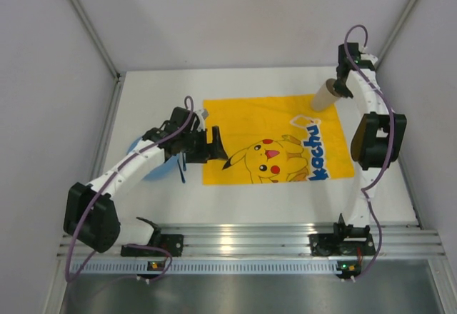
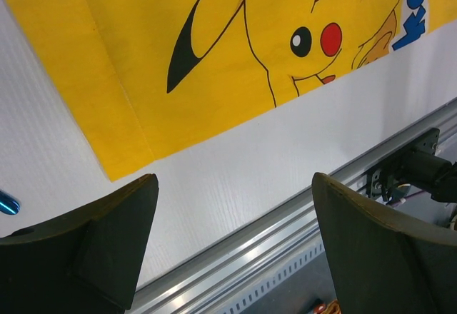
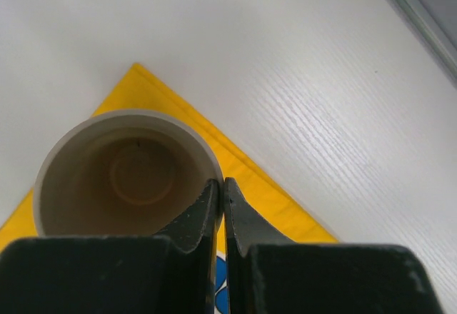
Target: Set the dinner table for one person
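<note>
The white dinner table (image 1: 285,203) carries a yellow Pikachu mat (image 1: 243,121). My right gripper (image 1: 341,85) is shut on the rim of a beige cup (image 1: 325,97), which is tilted over the mat's far right corner. In the right wrist view the fingers pinch the wall of the cup (image 3: 128,178), one inside and one outside, at the right gripper (image 3: 223,183). My left gripper (image 1: 214,146) is open and empty above the mat's left edge. In the left wrist view the left gripper (image 2: 235,180) hangs over bare table (image 2: 235,150) beside the mat (image 2: 143,57).
A light blue plate (image 1: 153,172) lies on the table left of the mat, mostly under my left arm. A dark blue utensil (image 1: 183,168) lies beside it; its tip shows in the left wrist view (image 2: 6,202). An aluminium rail (image 1: 250,239) runs along the near edge.
</note>
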Controlling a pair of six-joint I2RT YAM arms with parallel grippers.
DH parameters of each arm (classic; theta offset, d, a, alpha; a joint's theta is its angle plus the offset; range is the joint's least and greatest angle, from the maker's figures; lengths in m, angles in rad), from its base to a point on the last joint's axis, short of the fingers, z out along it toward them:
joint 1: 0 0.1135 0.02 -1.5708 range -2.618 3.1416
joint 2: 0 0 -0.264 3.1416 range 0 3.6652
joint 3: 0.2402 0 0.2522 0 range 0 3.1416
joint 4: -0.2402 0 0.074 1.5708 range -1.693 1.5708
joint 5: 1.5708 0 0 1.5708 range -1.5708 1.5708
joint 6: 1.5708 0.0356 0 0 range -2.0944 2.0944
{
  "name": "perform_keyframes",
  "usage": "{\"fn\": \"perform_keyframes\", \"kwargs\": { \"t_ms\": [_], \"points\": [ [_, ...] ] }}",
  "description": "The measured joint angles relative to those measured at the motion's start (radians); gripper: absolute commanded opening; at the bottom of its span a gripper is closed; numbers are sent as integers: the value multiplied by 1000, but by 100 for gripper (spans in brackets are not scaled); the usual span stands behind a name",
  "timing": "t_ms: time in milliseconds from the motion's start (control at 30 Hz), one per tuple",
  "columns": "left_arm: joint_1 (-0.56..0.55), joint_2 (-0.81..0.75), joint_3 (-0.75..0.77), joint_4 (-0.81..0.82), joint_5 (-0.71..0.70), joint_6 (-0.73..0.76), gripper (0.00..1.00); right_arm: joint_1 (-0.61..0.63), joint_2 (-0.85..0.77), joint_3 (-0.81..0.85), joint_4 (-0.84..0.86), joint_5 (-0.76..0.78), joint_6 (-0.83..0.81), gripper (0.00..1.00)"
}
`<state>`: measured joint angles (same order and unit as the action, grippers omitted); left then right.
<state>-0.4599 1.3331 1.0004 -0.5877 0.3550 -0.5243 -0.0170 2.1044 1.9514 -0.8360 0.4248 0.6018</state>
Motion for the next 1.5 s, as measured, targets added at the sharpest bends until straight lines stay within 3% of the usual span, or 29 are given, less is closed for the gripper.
{"fn": "perform_keyframes", "kwargs": {
  "t_ms": [267, 700, 1200, 1300, 1433, 1500],
  "points": [
    [0, 33, 2, 3, 0, -1, 94, 1, 2, 28, -13, 49, -39, 0],
    [0, 60, 11, 30, 19, -2, 94, 41, -64, 23, -1, -99, -52, 0],
    [0, 47, 10, 40, 24, 6, 94, 93, -171, -222, 52, -84, -39, 0],
    [0, 45, 10, 39, 30, 11, 94, 97, -180, -239, 73, -79, -39, 16],
    [0, 44, 10, 37, 37, 18, 94, 103, -183, -272, 87, -87, -38, 63],
    [0, 44, 10, 37, 41, 21, 94, 106, -183, -277, 85, -90, -39, 69]
  ]
}}
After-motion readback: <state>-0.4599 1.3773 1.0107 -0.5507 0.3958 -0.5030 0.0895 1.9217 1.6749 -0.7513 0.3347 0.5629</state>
